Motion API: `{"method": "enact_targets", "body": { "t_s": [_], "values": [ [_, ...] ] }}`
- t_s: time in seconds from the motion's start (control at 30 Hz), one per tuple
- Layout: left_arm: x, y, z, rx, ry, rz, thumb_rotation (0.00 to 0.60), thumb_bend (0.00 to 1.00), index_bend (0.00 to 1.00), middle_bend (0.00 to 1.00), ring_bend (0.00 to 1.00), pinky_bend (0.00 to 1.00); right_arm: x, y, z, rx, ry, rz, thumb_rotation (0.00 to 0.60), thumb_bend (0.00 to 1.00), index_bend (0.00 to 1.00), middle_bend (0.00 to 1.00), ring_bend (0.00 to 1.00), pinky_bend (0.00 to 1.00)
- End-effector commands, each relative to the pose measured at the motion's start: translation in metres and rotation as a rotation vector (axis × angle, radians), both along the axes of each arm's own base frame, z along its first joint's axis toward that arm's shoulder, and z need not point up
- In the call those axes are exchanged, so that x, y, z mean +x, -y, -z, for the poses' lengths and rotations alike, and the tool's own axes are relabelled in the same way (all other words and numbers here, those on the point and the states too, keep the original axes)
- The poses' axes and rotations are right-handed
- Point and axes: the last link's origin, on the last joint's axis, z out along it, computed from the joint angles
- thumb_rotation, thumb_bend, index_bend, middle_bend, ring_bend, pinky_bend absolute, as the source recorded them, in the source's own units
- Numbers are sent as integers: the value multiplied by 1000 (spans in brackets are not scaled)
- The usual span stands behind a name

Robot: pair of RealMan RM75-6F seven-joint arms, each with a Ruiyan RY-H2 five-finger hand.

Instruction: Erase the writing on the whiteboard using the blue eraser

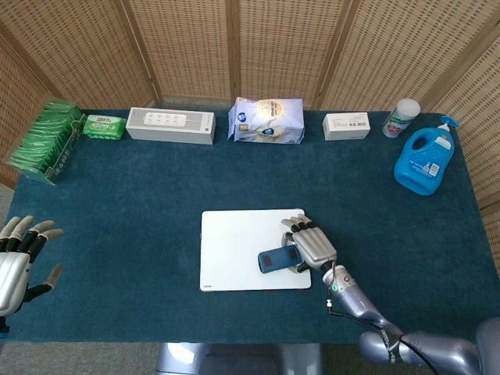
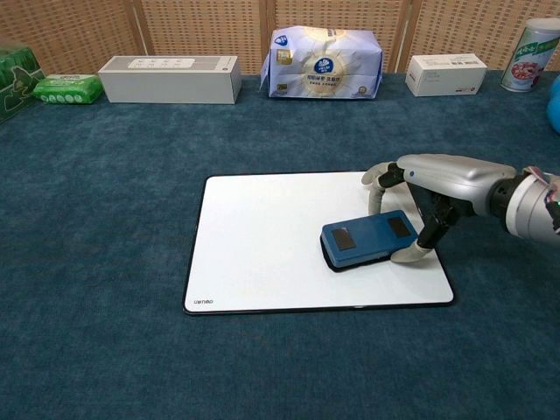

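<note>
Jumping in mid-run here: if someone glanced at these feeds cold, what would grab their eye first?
First, the right hand holding the blue eraser on the right part of the white whiteboard, which lies near the table's front and shows no writing. Next, the bright blue detergent bottle at the far right, and the stack of green packets at the far left. The left hand hangs open at the table's near left edge.
</note>
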Motion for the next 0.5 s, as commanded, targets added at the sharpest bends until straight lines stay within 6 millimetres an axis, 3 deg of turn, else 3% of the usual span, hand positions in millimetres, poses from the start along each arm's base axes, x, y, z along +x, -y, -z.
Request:
{"method": "enact_targets", "body": {
  "t_s": [0.03,0.5],
  "values": [
    [0,0,0,0,-1,0,600,429,256,210,90,0,0,2,-1,0,2,0,600,216,732,123,0,0],
    [1,2,-2,7,-5,-2,600,429,256,210,90,0,-2,23,-6,-8,-5,13,600,216,732,124,0,0]
  ]
}}
